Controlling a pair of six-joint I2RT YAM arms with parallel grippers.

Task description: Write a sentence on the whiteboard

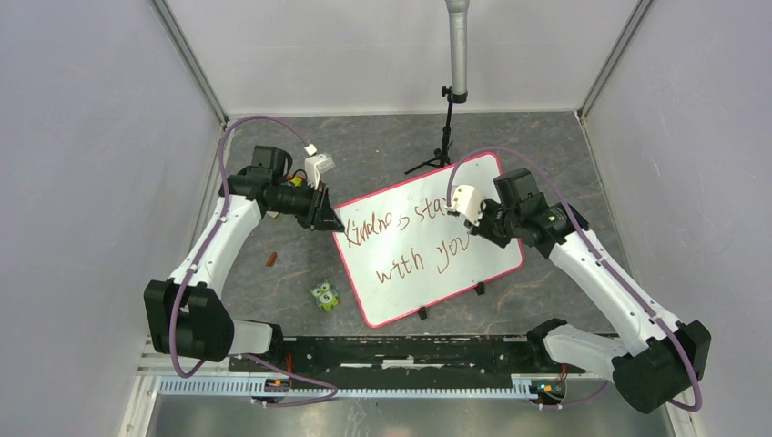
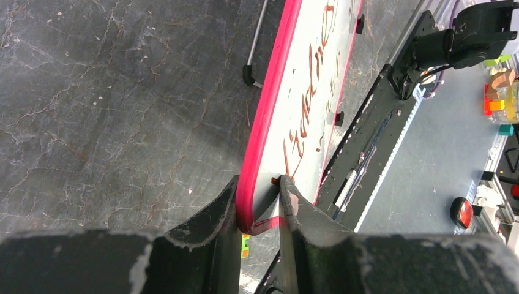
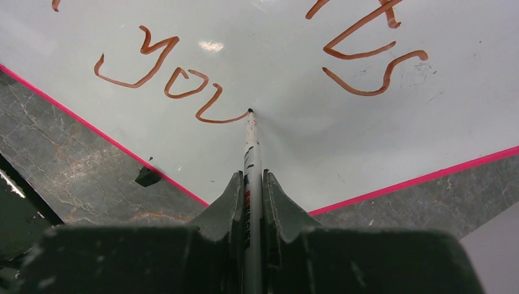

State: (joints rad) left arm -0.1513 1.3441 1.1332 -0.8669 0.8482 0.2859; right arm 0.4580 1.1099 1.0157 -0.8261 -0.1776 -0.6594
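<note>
Both of your grippers are gripping something. Your left gripper (image 2: 258, 187) clamps the left corner edge of the whiteboard (image 1: 455, 273), which sits askew mid-table (image 1: 382, 155). Your right gripper (image 3: 250, 179) pinches a marker (image 3: 251, 138), its tip touching the board where the sentence (image 1: 411, 238) ends at "you".

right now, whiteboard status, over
Left gripper clamped on whiteboard corner. Right gripper shut on marker, tip at the end of the sentence. Green toy beside the board, not in the way.
</note>
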